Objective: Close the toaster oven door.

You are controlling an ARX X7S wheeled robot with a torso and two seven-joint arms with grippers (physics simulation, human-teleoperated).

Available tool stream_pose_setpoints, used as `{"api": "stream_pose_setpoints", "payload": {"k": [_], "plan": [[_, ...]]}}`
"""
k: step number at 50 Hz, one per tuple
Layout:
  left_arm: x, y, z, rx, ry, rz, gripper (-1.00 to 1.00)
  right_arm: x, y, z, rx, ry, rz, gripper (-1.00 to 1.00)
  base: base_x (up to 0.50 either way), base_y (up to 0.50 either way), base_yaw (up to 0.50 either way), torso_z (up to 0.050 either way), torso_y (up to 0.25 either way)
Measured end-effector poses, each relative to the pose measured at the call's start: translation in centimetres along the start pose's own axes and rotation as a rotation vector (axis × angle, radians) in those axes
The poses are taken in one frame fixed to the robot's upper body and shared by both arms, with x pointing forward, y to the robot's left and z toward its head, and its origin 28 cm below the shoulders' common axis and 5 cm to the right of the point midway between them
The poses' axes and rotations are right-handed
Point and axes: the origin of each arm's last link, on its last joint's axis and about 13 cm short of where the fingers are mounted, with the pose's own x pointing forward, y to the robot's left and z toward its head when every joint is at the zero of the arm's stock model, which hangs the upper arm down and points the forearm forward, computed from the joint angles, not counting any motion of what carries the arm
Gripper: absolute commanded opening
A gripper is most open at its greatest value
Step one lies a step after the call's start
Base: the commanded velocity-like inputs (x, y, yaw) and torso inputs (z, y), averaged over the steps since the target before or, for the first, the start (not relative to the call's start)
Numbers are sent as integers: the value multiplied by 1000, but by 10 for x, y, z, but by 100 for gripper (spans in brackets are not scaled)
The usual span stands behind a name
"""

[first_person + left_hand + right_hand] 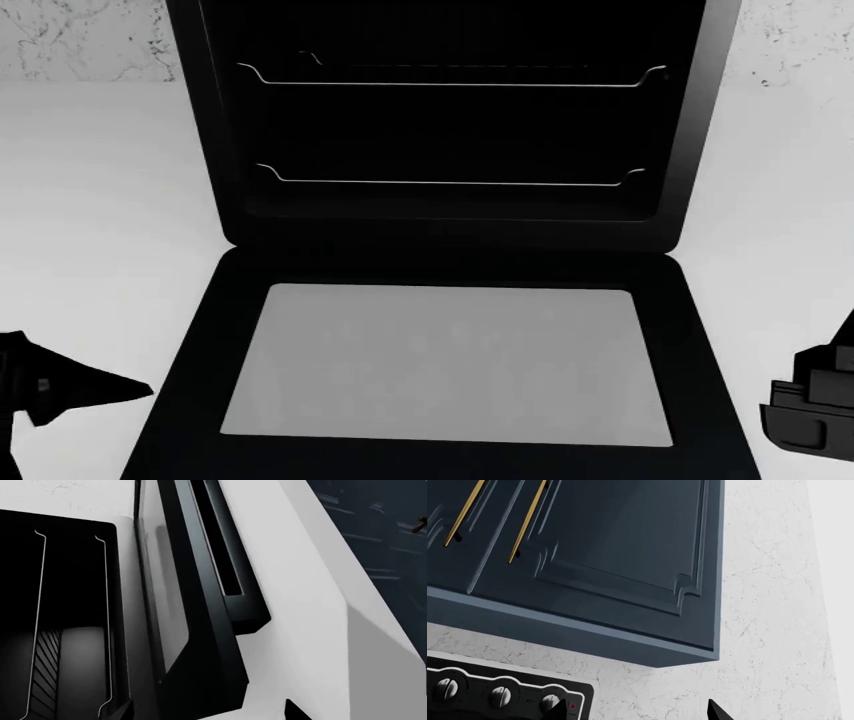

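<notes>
Right gripper (637, 711): jaws spread wide, gripping nothing, aimed up at a blue cabinet (614, 555) with brass handles (527, 522), a marbled wall (760, 605) and a row of knobs (497, 695). Hovers off the door's right edge in the head view, apart from it.

Left gripper (80, 385): cannot tell how far the jaws stand open, since only dark tips show at the wrist picture's edge; seemingly nothing held. Sits just off the door's left front corner, close to its edge but not clearly touching.

Door (441, 360): fully dropped, lying flat and level toward the robot, grey glass facing up, hinged along the oven's lower front. Oven (200, 150): stands on the white counter (94, 200) against the wall, mouth wide open, two wire racks (454, 80) bare inside.

Step in hand, judged from this: approach only; closing not yet begun.

Next move, likely: bring the left jaws under or against the door's free front edge, then lift and swing it up and back along its hinge arc until flush with the oven's face. Calls for following the arc rather than pushing straight, and for keeping the right arm clear of the rising panel.
</notes>
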Motion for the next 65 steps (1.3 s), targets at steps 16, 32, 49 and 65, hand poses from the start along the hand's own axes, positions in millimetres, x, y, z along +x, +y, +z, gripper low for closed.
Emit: {"api": "stream_pose_setpoints", "payload": {"k": [16,32,49,65], "plan": [[11,12,-11,-51,-53,-111,100,-5,-1,-4,2,13,-9,100,17,-4,-15,0,0],[35,15,-28,116,99,131,100,-6,-1,-5,5,15,-13,100,9,-5,-10,0,0],[44,13,-30,320,51,252,100,-8,-3,-5,7,13,-21,100,1,0,-1,0,0],[52,20,-25,419,-40,372,100,-8,-6,-4,6,8,-27,100,0,0,-1,0,0]]}}
